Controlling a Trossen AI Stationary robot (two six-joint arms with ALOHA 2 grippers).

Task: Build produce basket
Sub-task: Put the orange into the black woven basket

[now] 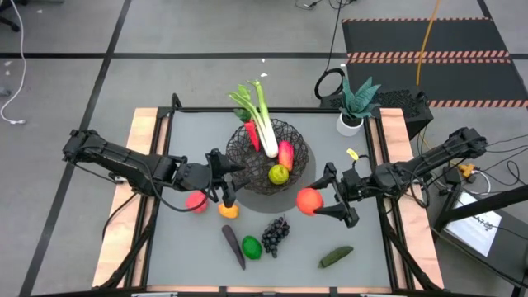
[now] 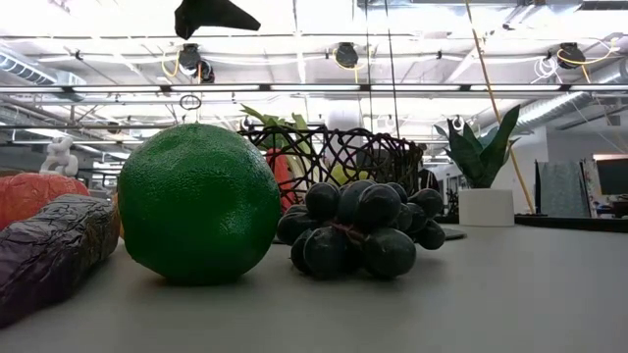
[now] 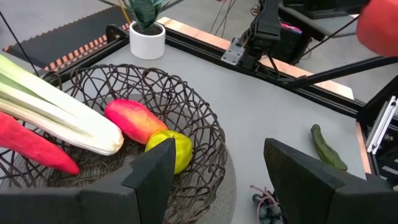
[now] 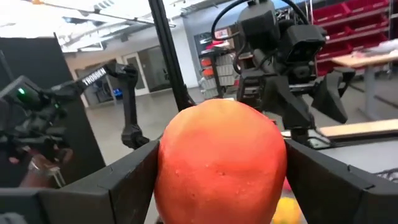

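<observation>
Basket (image 1: pixel 272 155) sits mid-table already holding leek (image 1: pixel 262 118), carrot (image 1: pixel 252 136), a red-yellow fruit (image 1: pixel 285 153) and a yellow-green one (image 1: pixel 279 174). Right gripper (image 1: pixel 318 202) clamps an orange-red fruit (image 1: pixel 309 200) beside it; left gripper (image 1: pixel 223 181) hovers empty, fingers apart. Grapes (image 1: pixel 275 233), eggplant (image 1: pixel 233 246), cucumber (image 1: pixel 336 256) remain outside.

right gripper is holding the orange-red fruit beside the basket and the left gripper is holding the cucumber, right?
Not quite. The left gripper is open and holds nothing; the high view shows the cucumber lying on the table. The right gripper does hold the orange-red fruit beside the basket.
</observation>
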